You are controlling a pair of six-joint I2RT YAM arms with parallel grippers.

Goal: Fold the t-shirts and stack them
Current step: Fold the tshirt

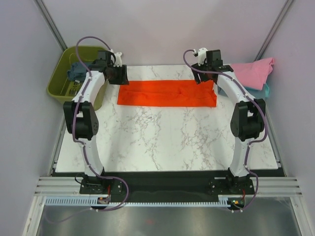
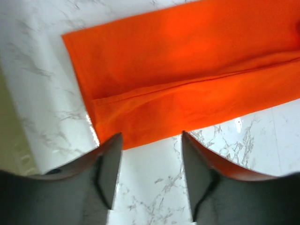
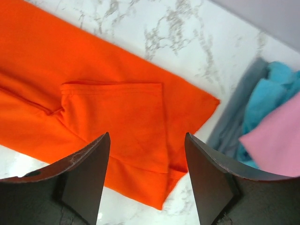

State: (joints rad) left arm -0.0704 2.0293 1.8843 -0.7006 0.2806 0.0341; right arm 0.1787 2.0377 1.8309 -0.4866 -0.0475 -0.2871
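Note:
The orange-red t-shirt (image 1: 167, 93) lies folded into a long flat strip across the far part of the marble table. It also shows in the left wrist view (image 2: 187, 79) and the right wrist view (image 3: 93, 108), where a sleeve is folded on top. My left gripper (image 1: 118, 74) hovers open and empty above the strip's left end (image 2: 151, 140). My right gripper (image 1: 205, 73) hovers open and empty above its right end (image 3: 146, 145). The pink t-shirt (image 1: 252, 73) lies on the light teal one (image 1: 265, 90) at the far right. The dark slate-blue t-shirt (image 1: 77, 70) sits in the basket.
The olive-green basket (image 1: 61, 81) stands off the table's far left corner, beside the left arm. In the right wrist view the teal shirt (image 3: 276, 82) and pink shirt (image 3: 276, 140) lie just right of the orange strip's end. Marble table (image 1: 162, 142) extends toward the arm bases.

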